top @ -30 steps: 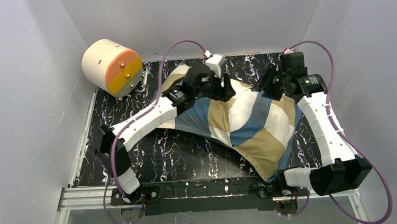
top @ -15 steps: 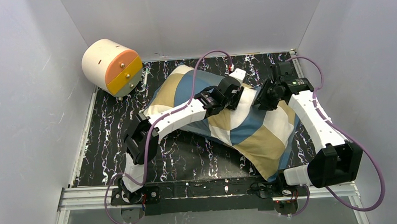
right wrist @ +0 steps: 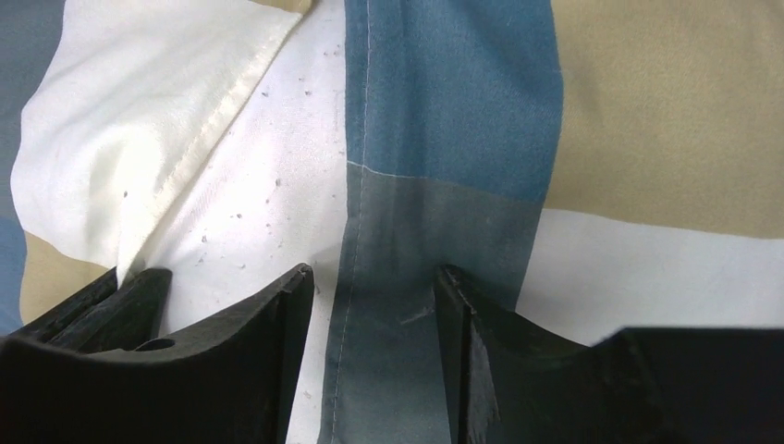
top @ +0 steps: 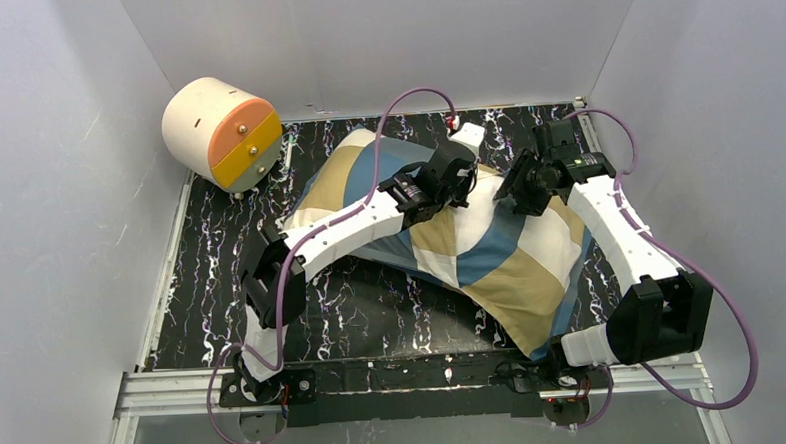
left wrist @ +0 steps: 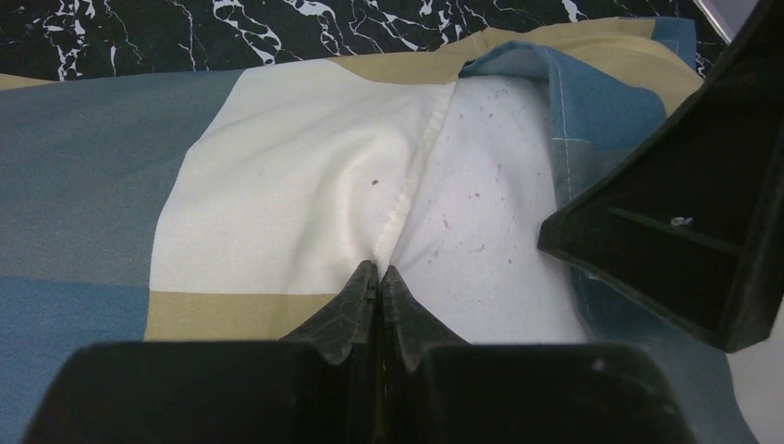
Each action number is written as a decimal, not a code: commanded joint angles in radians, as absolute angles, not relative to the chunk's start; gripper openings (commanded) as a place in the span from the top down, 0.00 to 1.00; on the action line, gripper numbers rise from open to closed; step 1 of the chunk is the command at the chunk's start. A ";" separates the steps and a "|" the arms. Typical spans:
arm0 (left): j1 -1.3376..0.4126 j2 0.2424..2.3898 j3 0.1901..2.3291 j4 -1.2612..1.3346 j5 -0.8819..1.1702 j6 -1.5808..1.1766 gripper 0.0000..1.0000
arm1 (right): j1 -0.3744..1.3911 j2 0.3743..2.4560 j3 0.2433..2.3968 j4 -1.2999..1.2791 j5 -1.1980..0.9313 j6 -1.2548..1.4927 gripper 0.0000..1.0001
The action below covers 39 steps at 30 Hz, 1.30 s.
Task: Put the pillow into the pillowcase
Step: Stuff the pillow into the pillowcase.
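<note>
The pillowcase [top: 491,263], in blue, tan and cream blocks, lies plump and diagonal on the black marbled table [top: 373,303]. At its open edge the white pillow [left wrist: 481,203] shows, speckled with lint, and again in the right wrist view [right wrist: 268,213]. My left gripper [top: 465,187] is shut [left wrist: 379,270] on the cream hem of the pillowcase [left wrist: 277,185], which puckers at the tips. My right gripper [top: 516,189] is open [right wrist: 374,277], its fingers either side of the blue hem strip [right wrist: 434,185]. The two grippers are close together.
A cream cylinder with an orange-and-yellow end [top: 220,131] rests at the far left corner of the table. White walls enclose the table on three sides. The right gripper's black finger [left wrist: 684,213] fills the right of the left wrist view.
My left arm has swung right and down to the pillowcase's open edge and shut its jaws on the cream hem. The right gripper has moved down. The pillowcase is still plump.
</note>
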<state>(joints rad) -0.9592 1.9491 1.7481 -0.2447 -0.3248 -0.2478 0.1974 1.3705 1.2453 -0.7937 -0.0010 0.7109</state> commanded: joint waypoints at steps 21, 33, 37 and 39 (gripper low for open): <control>-0.842 1.759 1.779 -0.111 0.058 -0.784 1.00 | 0.199 1.296 1.328 -0.318 -0.409 0.949 0.99; -0.871 1.826 1.680 -0.013 0.089 -0.863 1.00 | 0.243 1.306 1.297 -0.028 -0.588 1.072 0.99; -0.906 1.863 1.723 0.029 0.098 -0.869 1.00 | 0.292 1.305 1.287 0.024 -0.564 1.103 0.99; -0.911 1.868 1.735 0.041 0.105 -0.880 1.00 | 0.301 1.302 1.294 0.028 -0.554 1.119 0.99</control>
